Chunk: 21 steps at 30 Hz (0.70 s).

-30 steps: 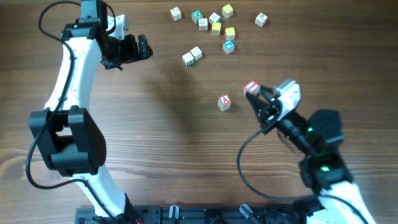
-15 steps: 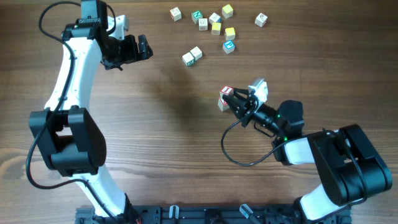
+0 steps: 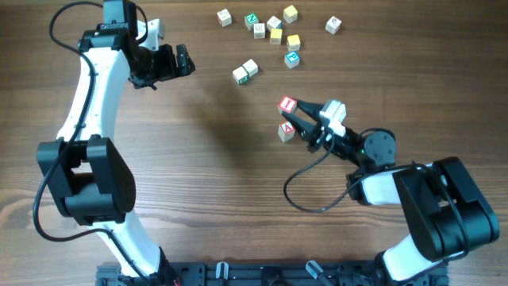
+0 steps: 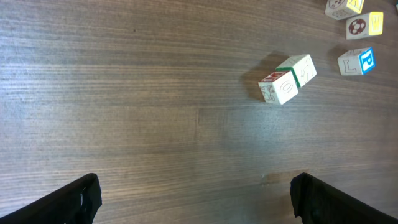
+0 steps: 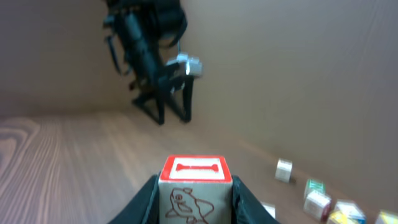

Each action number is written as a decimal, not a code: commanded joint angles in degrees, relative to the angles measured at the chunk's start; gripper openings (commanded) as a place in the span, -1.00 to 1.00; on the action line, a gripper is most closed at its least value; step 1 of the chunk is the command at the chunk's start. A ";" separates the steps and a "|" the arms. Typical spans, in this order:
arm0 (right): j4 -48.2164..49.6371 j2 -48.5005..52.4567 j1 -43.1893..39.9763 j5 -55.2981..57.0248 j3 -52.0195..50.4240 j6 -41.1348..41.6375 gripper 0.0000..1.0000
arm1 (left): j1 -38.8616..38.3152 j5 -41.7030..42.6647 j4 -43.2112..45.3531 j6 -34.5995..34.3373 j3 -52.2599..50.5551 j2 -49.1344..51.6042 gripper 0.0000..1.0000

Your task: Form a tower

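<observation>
My right gripper (image 3: 296, 114) is shut on a pale wooden cube (image 3: 287, 104) whose top face has a red border and a red letter I. In the right wrist view the same cube (image 5: 194, 177) sits between the dark fingers (image 5: 144, 198) with a fish drawing facing the camera. In the overhead view a single cube with a red A (image 3: 286, 132) rests on the table just below the held cube. The two do not touch. No tower shows in any view. My left gripper (image 3: 179, 60) hangs open and holds nothing at the far left; its fingertips (image 4: 78, 200) stand wide apart.
Two loose cubes (image 3: 245, 72) lie side by side, also in the left wrist view (image 4: 287, 78). Several more cubes (image 3: 274, 28) are scattered at the back, one (image 3: 333, 25) off to the right. The left arm (image 5: 152, 50) shows ahead in the right wrist view.
My right gripper carried the red I cube leftward from right of the A cube, then a little farther back. The left arm has not moved.
</observation>
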 commanded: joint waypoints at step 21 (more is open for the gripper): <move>-24.50 12.31 -5.92 22.88 10.73 -8.83 -0.91 | -0.11 0.07 0.11 1.16 -0.04 0.42 1.00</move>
